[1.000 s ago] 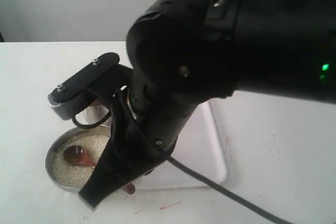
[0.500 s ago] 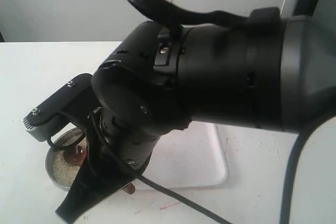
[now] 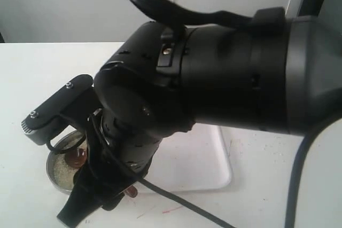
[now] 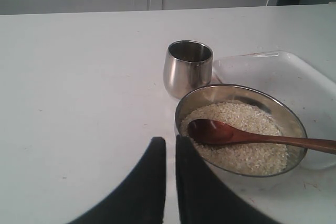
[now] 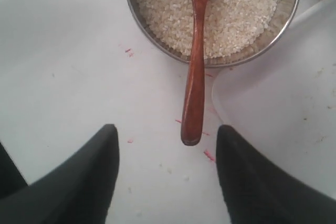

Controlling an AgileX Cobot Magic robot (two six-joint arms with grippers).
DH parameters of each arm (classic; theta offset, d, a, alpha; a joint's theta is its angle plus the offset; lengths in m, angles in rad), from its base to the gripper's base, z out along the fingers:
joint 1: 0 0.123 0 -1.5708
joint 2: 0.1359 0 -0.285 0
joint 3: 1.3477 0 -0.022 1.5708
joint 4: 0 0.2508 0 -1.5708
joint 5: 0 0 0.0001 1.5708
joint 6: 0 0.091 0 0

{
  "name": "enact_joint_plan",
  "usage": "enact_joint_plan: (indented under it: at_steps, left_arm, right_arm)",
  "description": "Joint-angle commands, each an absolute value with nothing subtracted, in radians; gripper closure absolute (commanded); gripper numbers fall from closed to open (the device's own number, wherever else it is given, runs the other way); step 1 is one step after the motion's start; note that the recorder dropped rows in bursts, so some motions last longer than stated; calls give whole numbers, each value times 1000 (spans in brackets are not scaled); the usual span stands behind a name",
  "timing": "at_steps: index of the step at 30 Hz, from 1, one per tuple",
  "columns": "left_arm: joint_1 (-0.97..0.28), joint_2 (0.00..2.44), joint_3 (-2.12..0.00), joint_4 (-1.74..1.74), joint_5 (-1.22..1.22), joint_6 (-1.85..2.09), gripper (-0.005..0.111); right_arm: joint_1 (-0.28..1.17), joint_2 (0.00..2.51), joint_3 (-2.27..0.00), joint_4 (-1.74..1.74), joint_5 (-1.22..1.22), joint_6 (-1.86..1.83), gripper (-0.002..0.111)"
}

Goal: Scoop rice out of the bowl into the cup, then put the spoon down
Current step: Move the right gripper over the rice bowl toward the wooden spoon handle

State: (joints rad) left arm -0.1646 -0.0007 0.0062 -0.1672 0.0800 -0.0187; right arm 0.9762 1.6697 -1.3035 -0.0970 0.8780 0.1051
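Exterior view first: a big black arm [image 3: 224, 78] blocks nearly everything for me. Past it I can only make out a slice of the bowl [image 3: 49, 165] on the white table [image 3: 32, 78]. The round end of the spoon [image 3: 76, 156] is inside the bowl, and a white tray [image 3: 206, 158] sits just beside it.

Left wrist view: the left gripper [image 4: 169, 141] has its fingers pinched nearly together with nothing between them. It's up above the table, well away from the bowl. The rice [image 4: 247, 153] covers the bowl's bottom. The spoon lies on the rice with its handle poking out over the rim. The cup [image 4: 188, 69] stands upright just beside the bowl, though I can't tell if they touch.

Right wrist view: the right gripper [image 5: 167, 129] is spread wide and empty. The spoon handle's tip sticks out of the bowl toward the gap between the fingers and touches neither one.
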Motion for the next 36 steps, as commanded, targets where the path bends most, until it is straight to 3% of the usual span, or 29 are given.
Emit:
enact_joint_plan:
  at_steps: [1, 17, 36]
  left_arm:
    - [-171, 0, 0, -177, 76, -18, 92]
    - [-171, 0, 0, -177, 76, -18, 92]
    - [-171, 0, 0, -177, 76, -18, 92]
  right_arm:
    - [979, 1667, -1304, -101, 871, 29, 55]
    - [977, 1754, -1304, -178, 866, 12, 57]
    - [974, 1828, -1304, -234, 813, 288, 58]
